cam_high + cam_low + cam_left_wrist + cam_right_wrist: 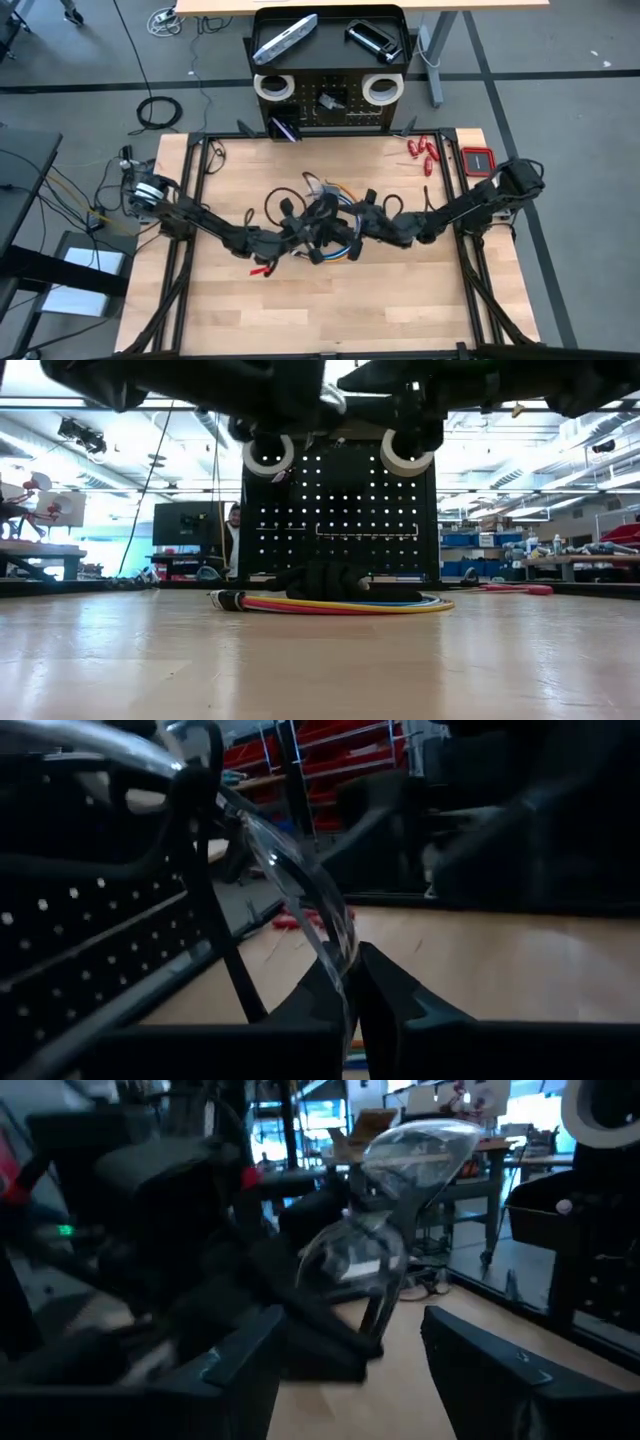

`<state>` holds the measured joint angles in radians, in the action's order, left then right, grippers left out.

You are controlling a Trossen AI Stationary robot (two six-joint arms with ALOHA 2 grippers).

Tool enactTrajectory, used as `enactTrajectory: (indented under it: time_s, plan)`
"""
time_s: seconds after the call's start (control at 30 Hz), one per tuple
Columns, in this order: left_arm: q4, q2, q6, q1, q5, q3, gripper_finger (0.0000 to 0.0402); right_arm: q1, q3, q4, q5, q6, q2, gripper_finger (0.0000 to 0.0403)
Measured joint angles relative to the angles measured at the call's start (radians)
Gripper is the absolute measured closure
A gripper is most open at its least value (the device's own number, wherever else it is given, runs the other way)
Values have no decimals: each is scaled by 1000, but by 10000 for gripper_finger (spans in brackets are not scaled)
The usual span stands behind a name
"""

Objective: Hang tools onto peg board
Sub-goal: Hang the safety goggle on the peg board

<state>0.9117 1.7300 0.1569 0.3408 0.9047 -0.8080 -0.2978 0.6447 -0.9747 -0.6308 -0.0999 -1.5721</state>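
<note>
My left gripper (352, 1005) is shut on a pair of clear safety glasses (300, 890) with black arms, above the middle of the table (250, 310). My right gripper (350, 1370) faces it from the table's right, open. The glasses (400, 1190) stand just beyond its fingertips, apart from them. The black peg board (330, 105) stands upright at the table's far edge. Two white tape rolls (272, 87) (380, 88) hang on it. A silver flat bar (285, 38) and a black clamp (372, 40) lie in its top tray. A purple-handled tool (283, 128) sits at its foot. My left gripper pinches the edge of the clear lens (340, 955) between its two fingers, coming level from the table's left. The glasses are lifted clear of the table and slant upward past the fingertips, one black arm (205, 810) sticking out beyond.
A coil of coloured cables (330, 603) lies on the table under both grippers. Small red-handled tools (423, 152) and a red box (478, 160) lie at the far right corner. Something small and red (262, 268) is on the left arm. A black frame edges the table.
</note>
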Motion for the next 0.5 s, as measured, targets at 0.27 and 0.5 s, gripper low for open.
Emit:
enactTrajectory:
  time_s: [0.27, 0.5]
  plan:
    - [7, 14, 70, -5, -13, -54, 386, 44, 8, -46, 154, -49, 6, 192]
    - [15, 12, 72, -19, -58, -50, 384, 96, 6, -40, 275, -129, 5, 309]
